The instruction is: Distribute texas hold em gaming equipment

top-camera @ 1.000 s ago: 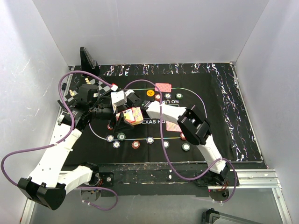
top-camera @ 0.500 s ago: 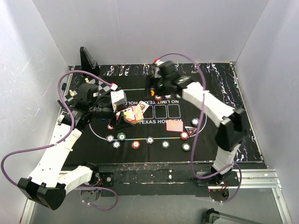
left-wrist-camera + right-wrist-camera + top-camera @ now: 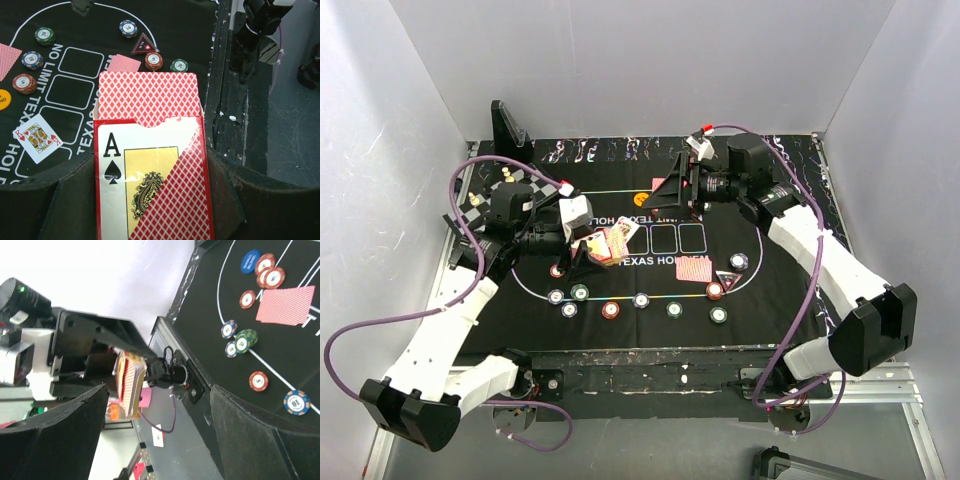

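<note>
Swinging its elbow out to the right since a moment ago, the right gripper (image 3: 672, 192) now hangs over the far end of the poker mat (image 3: 780, 250), near the orange button (image 3: 642, 199), its fingers spread wide and empty. The left gripper (image 3: 600, 246) clamps a card box (image 3: 150, 190), with red-backed playing cards (image 3: 147, 97) poking from its top. A king of hearts (image 3: 37, 137) lies face up on the mat just beyond the box. Poker chips (image 3: 610, 309) line the near arc.
</note>
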